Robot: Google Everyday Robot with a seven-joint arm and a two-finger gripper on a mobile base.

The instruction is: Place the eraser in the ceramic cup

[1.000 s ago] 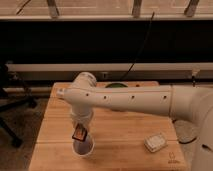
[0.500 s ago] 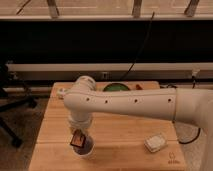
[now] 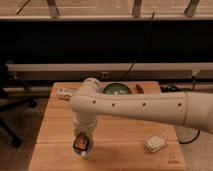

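— Where's the two-finger gripper, taking the small round white ceramic cup as the landmark?

— Right above that cup, pointing straight down into its mouth from the end of the thick white arm.

— And the small flat dark brown-black eraser with orange-red markings?

— Between the jaws, now opening wide around it, standing on end. Sits at the cup's rim, lower end seemingly just inside the opening; can't tell whether touching the bottom.

— Cup standing where?

— On the light wooden table, near the front edge.

— Anything else around the cup?

— Off to its right, well apart, near the same front edge: a pale whitish rectangular block. Far behind the cup and a little right, by the table's back edge: a wide green bowl, partly hidden by the arm. Just right of that bowl: a slim reddish-brown stick. Behind the cup to the left, at the back corner: a small whitish object, too unclear to name.
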